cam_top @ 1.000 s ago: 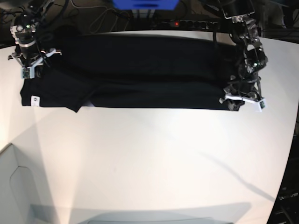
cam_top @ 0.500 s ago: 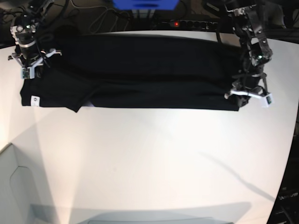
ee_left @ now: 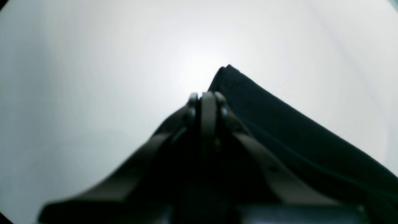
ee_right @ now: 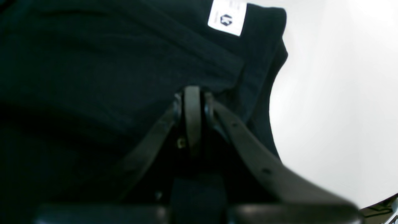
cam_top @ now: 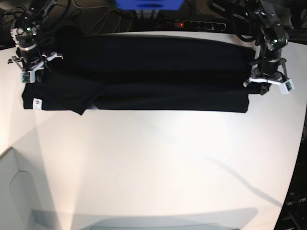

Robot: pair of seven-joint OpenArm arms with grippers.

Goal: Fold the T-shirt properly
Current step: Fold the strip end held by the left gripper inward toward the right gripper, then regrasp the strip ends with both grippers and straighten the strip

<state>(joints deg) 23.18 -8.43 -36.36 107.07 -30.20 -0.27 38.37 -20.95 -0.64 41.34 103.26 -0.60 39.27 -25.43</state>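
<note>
The black T-shirt (cam_top: 144, 72) lies plain side up as a long folded band across the far part of the white table (cam_top: 153, 167). Its white tag (cam_top: 34, 102) is at the near left corner and also shows in the right wrist view (ee_right: 227, 17). My right gripper (cam_top: 31, 72) holds the shirt's far left end up above the table. Its jaws (ee_right: 192, 93) are shut, with creased black cloth (ee_right: 93, 62) at the tip. My left gripper (cam_top: 266, 84) is at the shirt's right edge. It is shut (ee_left: 206, 96), the shirt's corner (ee_left: 228, 71) lies just beyond it, and the shirt's edge is pinched between the jaws.
A blue box (cam_top: 148, 4) and a power strip (cam_top: 192, 24) with cables lie behind the table's far edge. A grey panel (cam_top: 14, 191) stands at the near left. The table's right edge curves close to my left arm.
My left gripper has moved right and toward the far side, from the shirt's near right corner to its right edge. The shirt's right end now reaches further right. The right gripper has stayed put.
</note>
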